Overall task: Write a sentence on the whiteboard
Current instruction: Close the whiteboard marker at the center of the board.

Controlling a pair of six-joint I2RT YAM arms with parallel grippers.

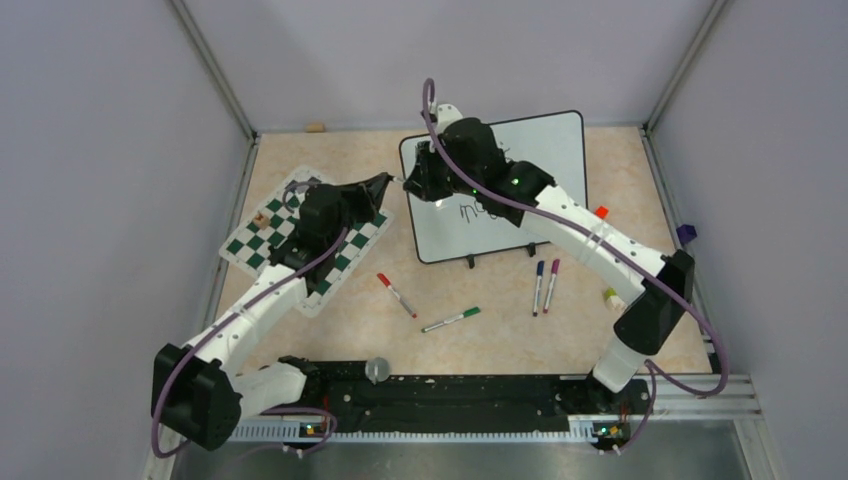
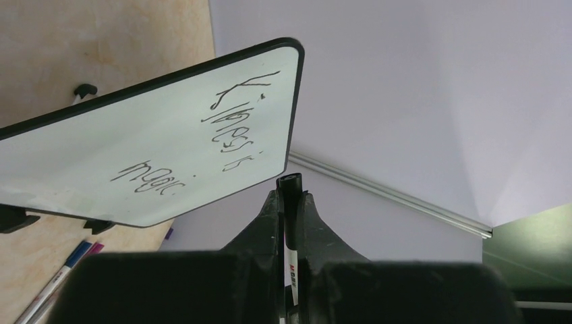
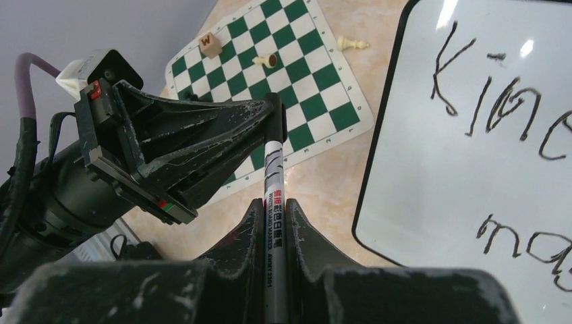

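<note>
Currently, left gripper (image 2: 291, 202): is pinching the black end of the white marker (image 3: 272, 169), fingers pressed together on it, just off the board's left edge.
Right gripper (image 3: 273, 208): is clamping the printed barrel of the same marker, jaws closed tight around it, meeting the left gripper tip to tip.
Whiteboard (image 1: 545, 150): is resting at the far middle of the table (image 1: 500, 340), its two black feet at the near edge, with the right arm reaching over its left part.
Sentence (image 2: 226, 131): is showing on the board as two lines of thin black handwriting, the upper starting "Kin", the lower reading roughly "magic."
Chess mat (image 1: 255, 242): is lying left of the board, not touching it, partly under the left arm.
Green-capped marker (image 1: 450, 320): is lying loose on the table nearer the arms than the board, a red-capped marker (image 1: 397, 295) just to its left.
</note>
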